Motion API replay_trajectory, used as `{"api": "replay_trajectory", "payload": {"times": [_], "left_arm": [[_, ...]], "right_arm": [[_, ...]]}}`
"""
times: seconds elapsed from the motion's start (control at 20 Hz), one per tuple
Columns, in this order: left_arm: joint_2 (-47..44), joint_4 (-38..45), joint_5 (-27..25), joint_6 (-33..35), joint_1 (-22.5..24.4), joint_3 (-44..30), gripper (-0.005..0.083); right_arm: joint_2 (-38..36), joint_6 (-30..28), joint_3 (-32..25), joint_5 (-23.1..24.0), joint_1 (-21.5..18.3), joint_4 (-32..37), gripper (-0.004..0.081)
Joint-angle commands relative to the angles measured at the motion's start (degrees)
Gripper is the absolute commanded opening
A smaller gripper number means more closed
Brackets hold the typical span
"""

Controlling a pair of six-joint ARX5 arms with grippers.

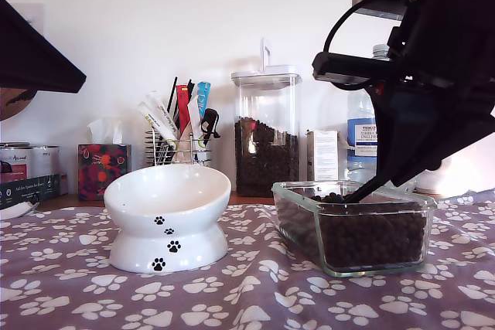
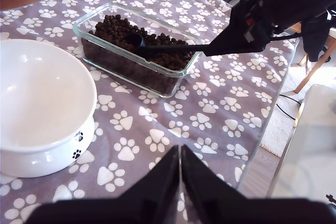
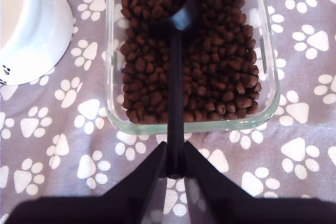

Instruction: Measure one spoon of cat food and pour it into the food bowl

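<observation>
The black plastic long-handled spoon (image 3: 175, 77) lies with its rounded bowl sunk among the small dark brown kibble pellets of cat food (image 3: 220, 72) in the clear rectangular glass dish (image 1: 352, 226), its handle pinched in the second pincer (image 3: 175, 163). The white ceramic paw-print food bowl (image 1: 168, 214) stands empty just beside the dish on the paw-print cloth of the desk (image 1: 247, 299), toward the exterior view's left, while the first pincer (image 2: 180, 153) hangs over the cloth pressed together, holding nothing. A heaped scoop could shed pellets onto the cloth if the spoon tilts in transit, and a low lift could knock the dish's rim.
</observation>
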Motion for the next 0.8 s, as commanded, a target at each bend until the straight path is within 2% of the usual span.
{"api": "replay_trajectory", "payload": {"times": [0.0, 0.65, 0.75], "left_arm": [[-0.11, 0.15, -0.09, -0.11, -0.20, -0.92, -0.0019], [-0.11, -0.17, -0.44, -0.11, -0.20, -0.92, -0.0019], [-0.11, -0.17, -0.44, -0.11, -0.20, -0.92, -0.0019]], "right_arm": [[-1.16, -0.42, -0.33, 0.37, -0.17, 0.26, -0.0013], [-5.16, -0.57, -0.35, 0.48, -0.17, -0.96, -0.0013], [-6.38, -0.83, -0.35, 1.73, -0.17, -1.66, -0.0012]]}}
